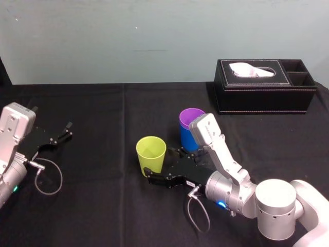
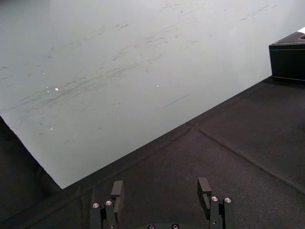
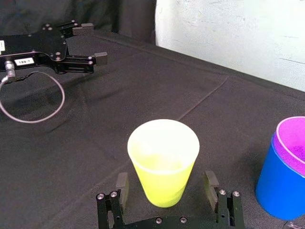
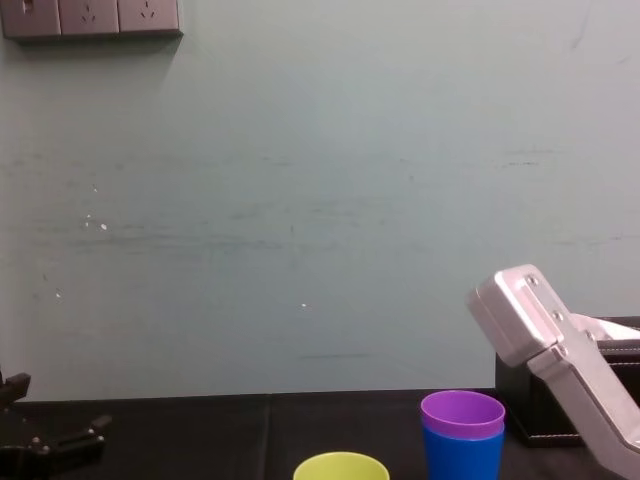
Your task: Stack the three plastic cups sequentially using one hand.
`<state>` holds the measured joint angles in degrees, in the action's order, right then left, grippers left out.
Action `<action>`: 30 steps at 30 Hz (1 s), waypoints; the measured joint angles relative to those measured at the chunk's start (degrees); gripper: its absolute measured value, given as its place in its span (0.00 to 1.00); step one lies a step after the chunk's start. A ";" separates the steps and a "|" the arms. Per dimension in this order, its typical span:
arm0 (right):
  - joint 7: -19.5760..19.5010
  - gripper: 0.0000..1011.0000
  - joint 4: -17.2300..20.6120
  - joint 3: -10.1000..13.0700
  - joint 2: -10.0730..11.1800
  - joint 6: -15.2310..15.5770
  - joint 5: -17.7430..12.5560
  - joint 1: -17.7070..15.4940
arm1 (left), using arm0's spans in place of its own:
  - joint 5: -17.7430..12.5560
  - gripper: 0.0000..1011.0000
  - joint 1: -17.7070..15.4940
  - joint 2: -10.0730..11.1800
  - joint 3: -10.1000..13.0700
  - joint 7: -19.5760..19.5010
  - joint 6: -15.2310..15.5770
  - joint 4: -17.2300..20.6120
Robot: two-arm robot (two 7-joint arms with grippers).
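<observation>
The yellow-green cup [image 1: 150,153] [image 3: 163,160] [image 4: 340,467] stands upright near the table's middle. Just to its right, the purple cup [image 1: 191,117] [image 3: 294,142] [image 4: 462,411] sits nested in the blue cup [image 1: 188,141] [image 3: 278,186] [image 4: 462,455]. My right gripper [image 1: 163,161] [image 3: 167,186] is open low at the yellow-green cup's base. One finger [image 3: 122,184] stands on each side, with a small gap to the cup wall. My left gripper [image 1: 66,131] [image 2: 160,190] [image 3: 94,43] rests open over the cloth at the far left, holding nothing.
A black tissue box [image 1: 264,85] [image 2: 288,62] stands at the back right against the wall. A grey cable loop [image 1: 49,177] lies by the left arm. The black cloth between the left gripper and the cups is bare.
</observation>
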<state>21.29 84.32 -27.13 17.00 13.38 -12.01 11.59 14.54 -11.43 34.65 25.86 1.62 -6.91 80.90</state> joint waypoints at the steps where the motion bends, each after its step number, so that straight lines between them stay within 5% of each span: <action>1: -0.01 0.99 -0.12 0.05 -0.09 0.04 0.01 0.06 | 0.00 1.00 0.00 0.00 0.00 0.00 0.00 0.00; 30: -0.27 0.99 -3.17 -0.53 -2.12 -0.23 1.49 2.46 | 0.00 1.00 0.00 0.00 0.00 0.00 0.00 0.00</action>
<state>21.03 81.15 -27.66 14.88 13.15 -10.52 14.05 14.55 -11.43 34.65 25.86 1.62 -6.91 80.90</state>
